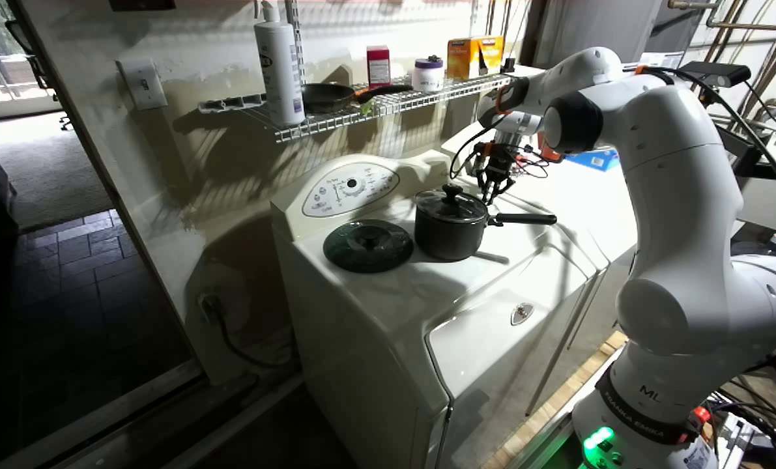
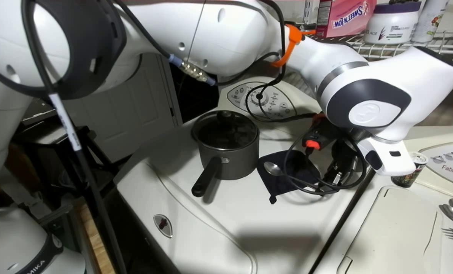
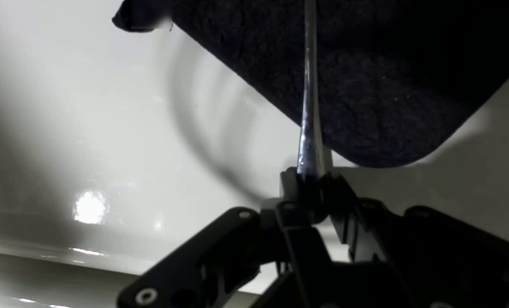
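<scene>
I have my claw (image 3: pixel 310 188) clamped on the spoon (image 3: pixel 310 107), dark cloth (image 3: pixel 374 107) just ahead of it, lidded pot (image 2: pixel 233 154) near the claw

The white appliance top (image 2: pixel 245 205) is glossy. On it stands a lidded pot (image 1: pixel 449 238), with a dark round lid (image 1: pixel 361 257) lying just beside it and a dark cloth (image 3: pixel 365 85) on the opposite side.

Spoon (image 3: pixel 310 107) over cloth (image 3: pixel 378 107), pot (image 2: pixel 232 163) between cloth and loose lid (image 1: pixel 368 245)
</scene>
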`<act>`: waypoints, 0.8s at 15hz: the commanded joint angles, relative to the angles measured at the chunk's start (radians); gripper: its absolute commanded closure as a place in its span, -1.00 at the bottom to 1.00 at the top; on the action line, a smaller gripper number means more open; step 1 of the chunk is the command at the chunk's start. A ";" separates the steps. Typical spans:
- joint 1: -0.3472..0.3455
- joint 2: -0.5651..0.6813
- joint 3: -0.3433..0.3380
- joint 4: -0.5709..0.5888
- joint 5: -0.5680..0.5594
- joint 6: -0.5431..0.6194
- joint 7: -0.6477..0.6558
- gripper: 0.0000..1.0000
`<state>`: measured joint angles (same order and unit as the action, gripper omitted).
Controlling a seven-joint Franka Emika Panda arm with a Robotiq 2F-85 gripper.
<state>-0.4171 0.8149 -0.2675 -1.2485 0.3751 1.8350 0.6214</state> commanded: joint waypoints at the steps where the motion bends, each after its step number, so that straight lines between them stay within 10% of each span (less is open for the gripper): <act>1: 0.001 0.023 -0.002 0.044 -0.033 -0.024 0.027 0.89; 12: 0.004 -0.069 -0.029 0.004 -0.063 -0.103 -0.021 0.89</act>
<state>-0.4184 0.7740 -0.2885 -1.2432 0.3311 1.7639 0.6034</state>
